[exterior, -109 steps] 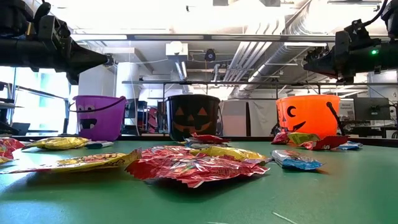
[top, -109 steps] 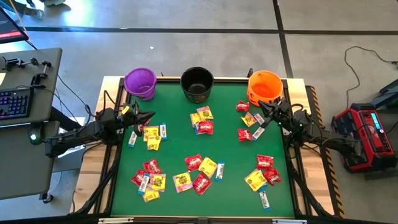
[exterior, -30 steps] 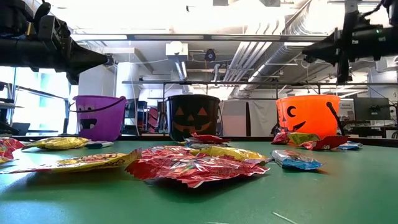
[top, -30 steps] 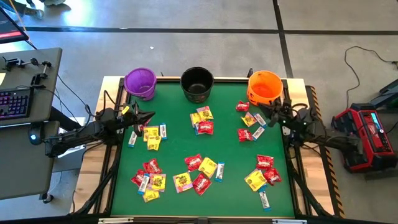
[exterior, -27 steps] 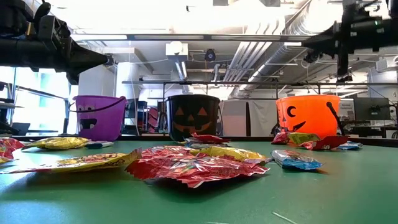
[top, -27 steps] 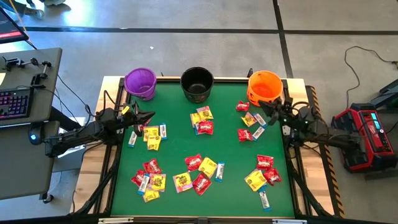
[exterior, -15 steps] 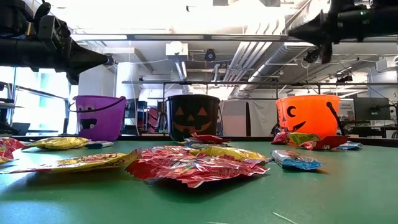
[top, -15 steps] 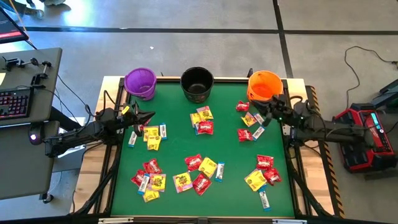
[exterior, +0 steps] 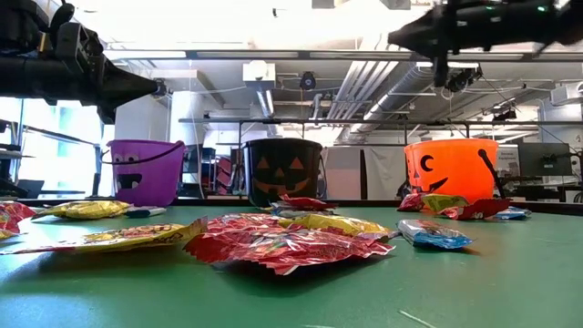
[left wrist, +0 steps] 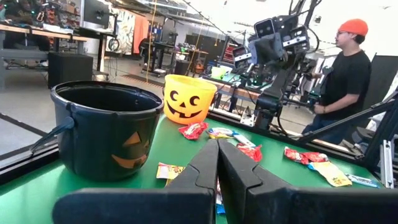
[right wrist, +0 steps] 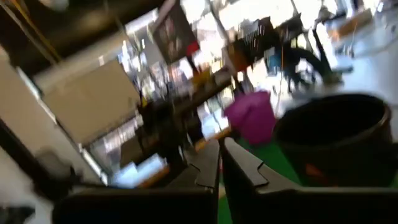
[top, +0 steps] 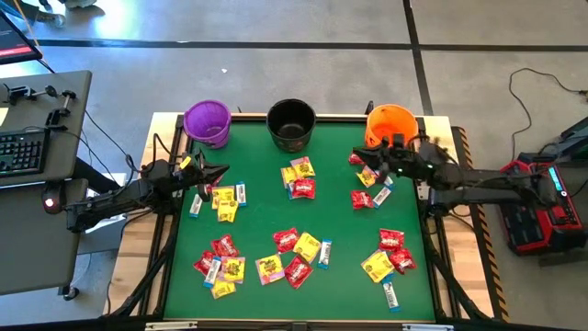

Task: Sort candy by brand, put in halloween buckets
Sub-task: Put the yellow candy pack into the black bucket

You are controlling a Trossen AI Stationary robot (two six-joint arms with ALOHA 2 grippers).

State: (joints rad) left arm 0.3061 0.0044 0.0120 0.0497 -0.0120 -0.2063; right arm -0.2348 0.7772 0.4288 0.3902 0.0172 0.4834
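Right gripper (top: 372, 158) raised beside orange bucket (top: 390, 122), fingers pressed together, visibly empty. Left gripper (top: 213, 175) idles at table's left, fingers together. Candy (top: 298, 244) scattered on mat; black bucket (top: 291, 123) and purple bucket (top: 207, 120) along far edge.

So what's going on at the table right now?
Candy sorting has barely begun. The right gripper hangs shut in the air beside the orange bucket, above red and yellow packets. The left gripper waits shut near the purple bucket. Sweets lie scattered over the green mat; the black bucket looks empty.
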